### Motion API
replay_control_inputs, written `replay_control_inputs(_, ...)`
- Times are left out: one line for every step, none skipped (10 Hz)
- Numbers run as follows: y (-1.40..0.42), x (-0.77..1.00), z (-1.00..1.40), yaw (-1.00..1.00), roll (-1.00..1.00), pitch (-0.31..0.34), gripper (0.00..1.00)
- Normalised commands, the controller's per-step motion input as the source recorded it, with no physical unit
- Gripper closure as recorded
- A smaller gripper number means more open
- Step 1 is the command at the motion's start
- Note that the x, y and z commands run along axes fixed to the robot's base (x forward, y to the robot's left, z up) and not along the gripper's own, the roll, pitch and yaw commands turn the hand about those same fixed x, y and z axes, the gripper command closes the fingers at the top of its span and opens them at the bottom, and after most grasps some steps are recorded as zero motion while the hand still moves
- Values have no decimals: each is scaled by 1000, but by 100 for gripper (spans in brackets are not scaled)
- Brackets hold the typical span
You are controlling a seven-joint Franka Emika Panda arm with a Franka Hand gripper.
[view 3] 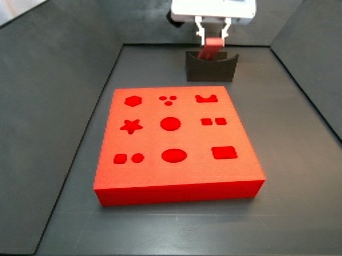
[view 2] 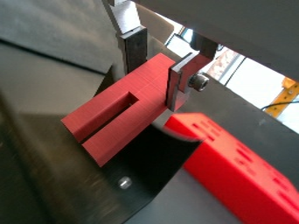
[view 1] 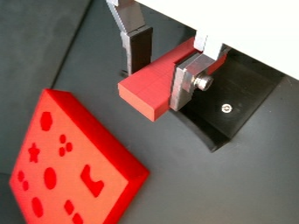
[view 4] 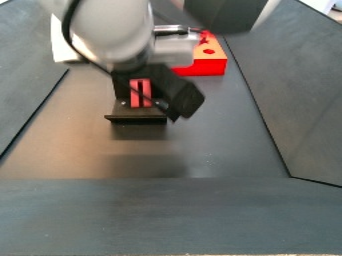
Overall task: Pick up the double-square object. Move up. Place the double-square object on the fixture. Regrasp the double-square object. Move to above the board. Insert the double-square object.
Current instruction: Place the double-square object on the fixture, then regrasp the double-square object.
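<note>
The double-square object [view 1: 149,83] is a small red block with a slot along one face [view 2: 111,114]. It lies between the fingers of my gripper [view 1: 163,66], which is shut on it. One silver finger [view 1: 187,79] lies flat against its side, and the other finger [view 2: 133,54] meets its opposite edge. The block is held at the dark fixture [view 1: 239,105], which stands at the far end of the floor [view 3: 211,68]. In a side view the block [view 4: 140,92] hangs at the fixture [view 4: 138,118] under the gripper. The red board [view 3: 174,145] with shaped cutouts lies apart from the fixture.
Dark raised walls [view 3: 301,90] border the grey floor on both sides. The board's corner shows close beside the fixture in a wrist view [view 2: 233,166] and behind the arm in a side view [view 4: 203,55].
</note>
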Motion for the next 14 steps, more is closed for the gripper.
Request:
replay_control_inputs(110, 165, -816, -189, -172, 5, 100)
replay_control_inputs(83, 132, -582, -154, -170, -17, 100)
replay_control_inputs(69, 114, -418, -131, -164, -30, 100)
replay_control_inputs(71, 84, -287, -96, -141, -42, 100)
replay_control_inputs(69, 69, -287, -83, -130, -51, 100)
replay_control_inputs(66, 67, -286, -61, -125, -52, 100)
replay_control_inputs(0, 0, 0, 0, 0, 0, 0)
replay_control_inputs(0, 0, 1000, -3, -94, 16, 0)
replay_control_inputs(4, -6, 1000, 2, -87, 19, 0)
replay_control_inputs(12, -23, 1000, 8, -59, 29, 0)
replay_control_inputs(3, -30, 1000, 9, -10, 34, 0)
replay_control_inputs(1, -37, 1000, 5, 8, 38, 0)
replay_control_inputs(2, -39, 866, 0, 35, 46, 0)
replay_control_inputs(1, -38, 688, -4, 45, 52, 0)
